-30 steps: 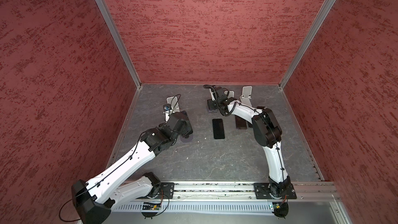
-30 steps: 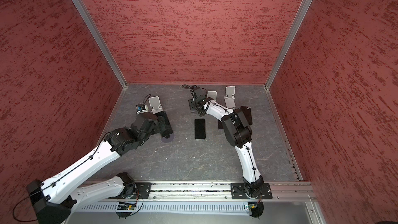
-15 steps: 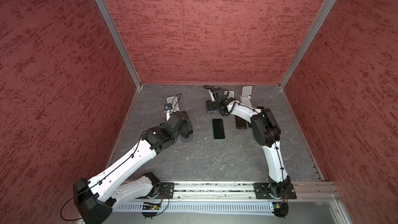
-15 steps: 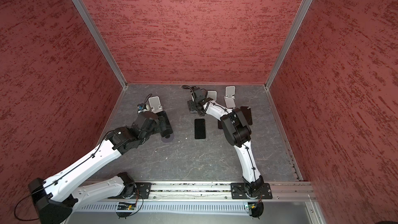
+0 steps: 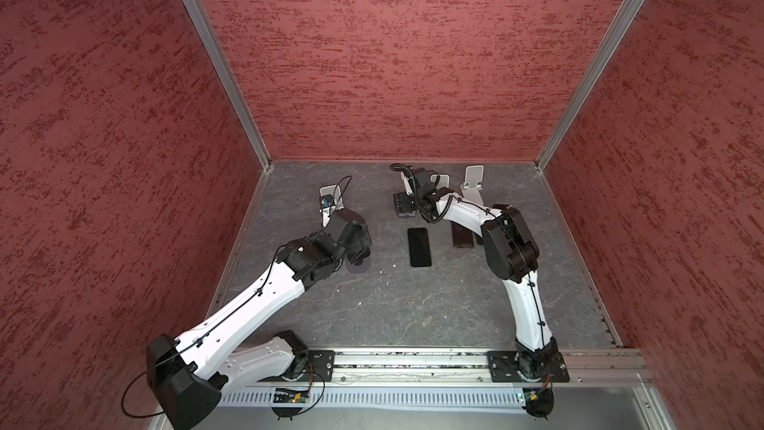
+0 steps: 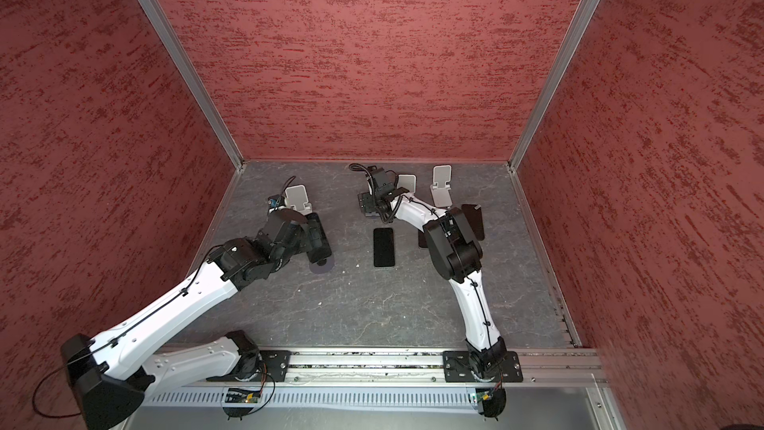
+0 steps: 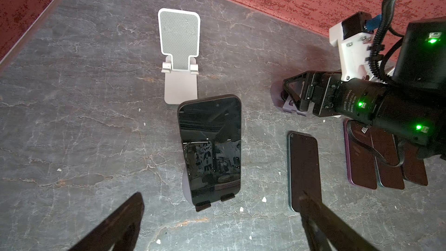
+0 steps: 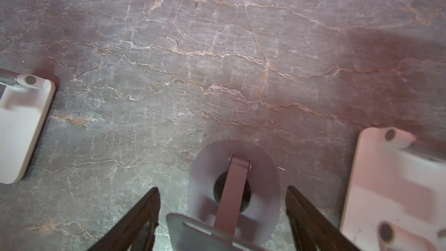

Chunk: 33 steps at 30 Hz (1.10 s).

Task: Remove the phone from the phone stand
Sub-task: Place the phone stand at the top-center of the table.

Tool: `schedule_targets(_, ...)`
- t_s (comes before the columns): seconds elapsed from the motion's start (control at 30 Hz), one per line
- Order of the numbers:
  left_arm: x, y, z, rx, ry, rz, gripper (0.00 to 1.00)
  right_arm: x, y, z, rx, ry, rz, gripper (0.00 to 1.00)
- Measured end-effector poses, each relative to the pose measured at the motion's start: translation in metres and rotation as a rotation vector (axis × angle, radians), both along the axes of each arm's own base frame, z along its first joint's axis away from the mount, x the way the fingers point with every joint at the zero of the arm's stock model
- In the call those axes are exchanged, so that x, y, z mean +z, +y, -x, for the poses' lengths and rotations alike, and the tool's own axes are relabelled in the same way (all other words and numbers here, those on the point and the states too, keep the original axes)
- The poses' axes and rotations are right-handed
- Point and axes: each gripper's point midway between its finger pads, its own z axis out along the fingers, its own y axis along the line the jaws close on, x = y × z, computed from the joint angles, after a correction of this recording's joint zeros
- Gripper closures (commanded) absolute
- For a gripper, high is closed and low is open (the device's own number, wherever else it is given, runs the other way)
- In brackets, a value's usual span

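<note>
We see the phone (image 7: 209, 148) leaning on its purple phone stand (image 7: 186, 189), just in front of our left fingers (image 7: 125, 218), spread wide. Our right fingers (image 8: 144, 216) stand apart, 1 on each side of an empty stand (image 8: 260, 165).

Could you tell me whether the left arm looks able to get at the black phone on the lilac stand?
Probably yes: the left claw is open, and the black phone on its lilac round-based stand sits directly ahead, nothing between.
</note>
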Motion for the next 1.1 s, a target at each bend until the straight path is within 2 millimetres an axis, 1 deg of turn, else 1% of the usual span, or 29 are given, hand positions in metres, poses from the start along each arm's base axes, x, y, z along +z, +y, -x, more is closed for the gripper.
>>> schedule_targets(0.1, 0.001, 0.000, 0.000, 0.001, -0.002, 0.001, 0.00, 0.011, -0.002, 0.000, -0.004, -0.017, 0.000, 0.13)
schedule_targets(0.27, 0.002, 0.005, -0.001, 0.019, -0.007, -0.005, 0.00, 0.050, -0.004, -0.001, -0.010, -0.081, -0.021, 0.12)
schedule_targets(0.33, 0.005, 0.011, 0.000, 0.043, -0.022, -0.002, 0.00, 0.067, -0.005, 0.000, -0.012, -0.107, -0.033, 0.12)
schedule_targets(0.43, 0.009, 0.020, 0.002, 0.083, -0.046, 0.002, 0.00, 0.085, -0.010, 0.005, -0.018, -0.133, -0.042, 0.12)
schedule_targets(0.57, 0.010, 0.032, 0.005, 0.134, -0.050, -0.012, 0.00, 0.095, -0.018, 0.015, -0.026, -0.148, -0.044, 0.12)
schedule_targets(0.7, 0.000, 0.042, 0.008, 0.175, -0.009, -0.047, 0.00, 0.095, -0.026, 0.029, -0.033, -0.142, -0.042, 0.11)
schedule_targets(0.83, -0.007, 0.045, 0.010, 0.189, 0.017, -0.063, 0.00, 0.096, -0.036, 0.043, -0.047, -0.141, -0.048, 0.11)
schedule_targets(0.93, -0.008, 0.046, 0.012, 0.192, 0.026, -0.067, 0.00, 0.105, -0.045, 0.056, -0.060, -0.154, -0.060, 0.11)
schedule_targets(1.1, -0.012, 0.045, 0.014, 0.195, 0.057, -0.068, 0.00, 0.128, -0.059, 0.076, -0.076, -0.194, -0.089, 0.10)
